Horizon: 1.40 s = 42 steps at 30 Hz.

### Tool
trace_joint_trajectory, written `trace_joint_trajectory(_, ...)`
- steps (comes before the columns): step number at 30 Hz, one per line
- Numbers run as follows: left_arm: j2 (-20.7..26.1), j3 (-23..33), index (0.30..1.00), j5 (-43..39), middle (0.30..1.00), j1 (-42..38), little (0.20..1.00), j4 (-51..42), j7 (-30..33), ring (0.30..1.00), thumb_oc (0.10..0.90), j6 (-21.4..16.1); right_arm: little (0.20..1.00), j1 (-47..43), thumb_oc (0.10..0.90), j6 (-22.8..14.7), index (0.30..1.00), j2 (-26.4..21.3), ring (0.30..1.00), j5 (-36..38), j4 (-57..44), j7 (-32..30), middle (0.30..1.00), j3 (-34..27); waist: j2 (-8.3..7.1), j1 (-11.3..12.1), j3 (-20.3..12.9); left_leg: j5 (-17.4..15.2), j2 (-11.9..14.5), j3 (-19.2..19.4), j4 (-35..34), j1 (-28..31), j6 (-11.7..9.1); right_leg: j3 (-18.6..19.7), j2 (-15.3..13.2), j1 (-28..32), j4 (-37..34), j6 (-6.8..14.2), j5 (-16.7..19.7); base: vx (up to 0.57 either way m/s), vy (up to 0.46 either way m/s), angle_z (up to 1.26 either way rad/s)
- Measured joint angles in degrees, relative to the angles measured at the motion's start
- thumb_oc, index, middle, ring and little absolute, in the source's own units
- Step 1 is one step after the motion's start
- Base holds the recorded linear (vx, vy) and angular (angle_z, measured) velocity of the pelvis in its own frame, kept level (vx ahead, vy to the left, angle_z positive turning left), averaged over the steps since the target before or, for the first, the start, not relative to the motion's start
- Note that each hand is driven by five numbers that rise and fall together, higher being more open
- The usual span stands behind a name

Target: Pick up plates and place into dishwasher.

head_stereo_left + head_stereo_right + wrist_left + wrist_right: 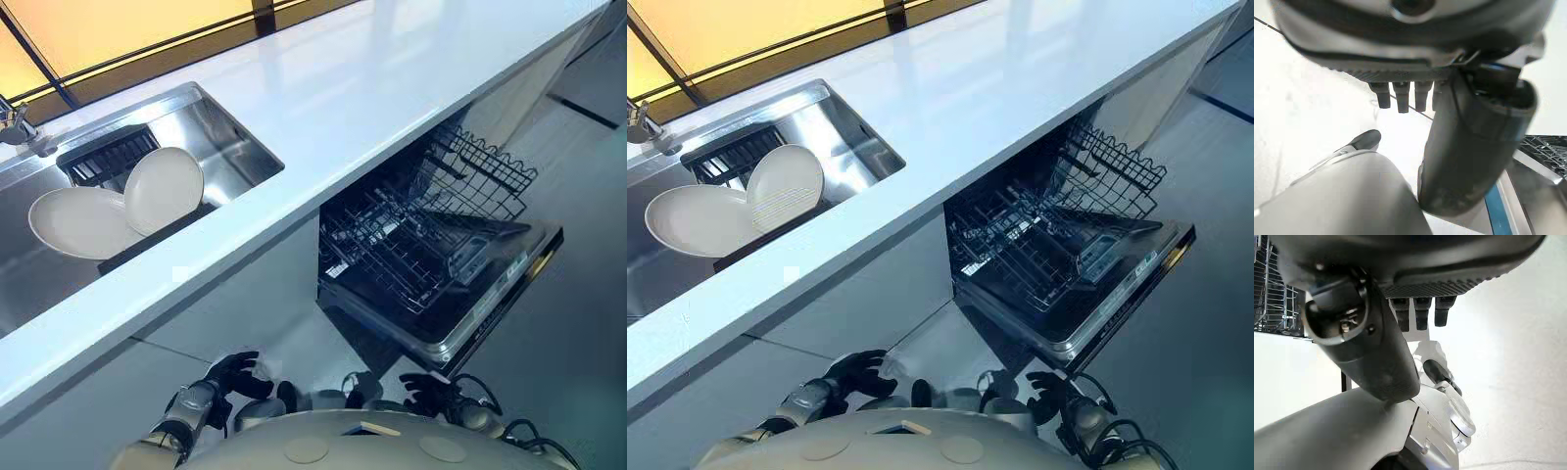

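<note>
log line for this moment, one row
phase: before pickup | plates: two, in sink | dishwasher: open, lower rack out, no plates | left hand: low, empty | right hand: low, empty

Two white round plates sat in the sink (233, 149), both bare and resting on a black drainer (106, 157). The left plate (71, 223) lay nearly flat, slightly tilted, its hollow facing up. The right plate (165, 188) stood on edge and leaned, its lower rim overlapping the left plate's edge, so the two touched. The dishwasher (441, 284) stood open under the counter (343, 88), well apart from the plates. Its door (509, 250) was dropped down flat. The lower basket (387, 245), of dark wire, was drawn out over the door, and the upper basket (490, 162) was pulled out too.
</note>
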Motion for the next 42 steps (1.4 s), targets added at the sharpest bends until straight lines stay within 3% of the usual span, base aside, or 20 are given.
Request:
trace_joint_trajectory(10, 0.0, 0.0, 0.900, -2.2, 0.900, 0.1, 0.900, 0.0, 0.2, 0.900, 0.800, -0.4, 0.900, 0.3, 0.800, 0.5, 0.900, 0.0, 0.900, 0.0, -0.8, 0.0, 0.900, 0.0, -0.04, 0.0, 0.0, 0.0, 0.0, 0.0, -0.1, -0.1, 0.0, 0.0, 0.0, -0.1, 0.0, 0.0, 0.0, -0.04, -0.073, 0.05)
trace_joint_trajectory(14, 0.3, -0.5, 0.900, -2.1, 0.900, 0.8, 0.900, -0.7, 1.1, 0.900, 0.800, -4.6, 0.900, 0.4, 0.800, 0.8, 0.900, -0.1, 0.900, 0.0, -1.2, 0.1, 0.900, 0.1, -0.05, 0.0, 0.1, 0.0, 0.0, 0.0, -0.1, 0.0, 0.0, 0.0, 0.0, -0.3, 0.0, 0.0, 0.0, -0.01, 0.006, 0.00)
trace_joint_trajectory(16, 1.8, -3.3, 0.900, 0.0, 0.900, 2.0, 0.900, -5.9, 1.7, 0.900, 0.800, -7.3, 0.900, 0.6, 0.800, 1.7, 0.900, -0.3, 0.900, 0.0, -2.5, 0.3, 0.900, 0.1, -0.02, 0.1, 0.1, 0.1, 0.0, 0.2, 0.0, -0.6, 0.1, 0.0, 0.0, -1.0, 0.0, 0.0, 0.0, -0.07, 0.031, -0.01)
trace_joint_trajectory(19, 6.3, -7.0, 0.900, 0.2, 0.900, 2.6, 0.900, -21.4, -2.0, 0.900, 0.800, -10.2, 0.900, 0.8, 0.800, 3.2, 0.900, -1.3, 0.900, 0.1, -5.6, 1.5, 0.900, 0.1, 0.40, 0.5, 1.6, 0.6, 0.0, -0.1, 0.0, -1.2, 0.2, -0.1, -0.1, -1.5, 0.3, -0.1, 0.2, -0.05, 0.030, 0.03)
trace_joint_trajectory(22, 11.8, -8.1, 0.900, -3.1, 0.900, 2.1, 0.900, -37.9, -11.5, 0.900, 0.800, -9.9, 0.900, 1.6, 0.800, 4.4, 0.900, -1.9, 0.900, 0.1, -8.4, 2.3, 0.900, 0.1, 0.86, 0.5, 2.0, 0.6, 0.0, -0.2, -0.2, -1.5, 0.2, -0.2, -0.1, -1.8, 0.3, -0.1, 0.1, 0.00, 0.000, 0.00)
trace_joint_trajectory(25, 15.4, -7.3, 0.900, -12.2, 0.900, 0.0, 0.900, -52.4, -23.6, 0.900, 0.800, -7.7, 0.900, 2.4, 0.800, 4.5, 0.900, -2.6, 0.900, 0.1, -10.2, 2.7, 0.900, 0.1, 1.35, 0.5, 2.4, 0.6, -0.1, -0.2, -0.2, -1.6, 0.3, -0.2, -0.1, -1.7, 0.0, -0.1, 0.2, 0.00, 0.000, 0.00)
trace_joint_trajectory(29, 15.2, -6.3, 0.900, -27.1, 0.900, -3.0, 0.900, -64.6, -37.0, 0.900, 0.800, -1.7, 0.900, 2.6, 0.800, 4.2, 0.900, -2.5, 0.900, 0.1, -10.1, 2.7, 0.900, 0.1, 1.28, 0.4, 2.5, 0.6, -0.2, -0.3, 0.0, -1.5, 0.3, -0.3, -0.2, -1.5, 0.0, -0.1, 0.3, 0.00, 0.000, 0.00)
trace_joint_trajectory(34, 11.1, -6.0, 0.900, -46.8, 0.900, -3.7, 0.900, -72.6, -50.7, 0.900, 0.800, 11.6, 0.900, 2.1, 0.800, 1.6, 0.900, -2.3, 0.900, 0.1, -7.0, 1.8, 0.900, 0.1, 1.22, 0.6, 2.5, 0.5, -0.2, -0.3, -0.2, -0.8, 0.2, -0.1, -0.2, -0.9, 0.0, 0.0, 0.1, 0.03, -0.029, 0.00)
trace_joint_trajectory(39, 3.9, -6.4, 0.900, -65.1, 0.900, -3.7, 0.900, -80.8, -58.6, 0.900, 0.800, 21.6, 0.900, 1.3, 0.800, -0.3, 0.900, -1.8, 0.900, 0.1, -4.7, -0.4, 0.900, 1.5, 0.85, 0.6, 2.3, 0.5, 0.0, -0.3, -0.2, -0.8, 0.2, 0.1, 0.0, -0.9, 0.0, 0.2, 0.1, 0.01, -0.045, -0.02)
trace_joint_trajectory(42, 2.2, -7.1, 0.900, -72.9, 0.900, -4.6, 0.900, -87.2, -57.0, 0.900, 0.800, 19.7, 0.900, 1.0, 0.800, -0.4, 0.900, -1.0, 0.900, 0.2, -3.9, -1.5, 0.900, 3.0, 0.29, 0.6, 2.0, 0.6, 0.1, -0.3, -0.2, -0.7, 0.1, 0.0, 0.2, -0.9, 0.0, 0.1, 0.1, 0.00, -0.012, -0.01)
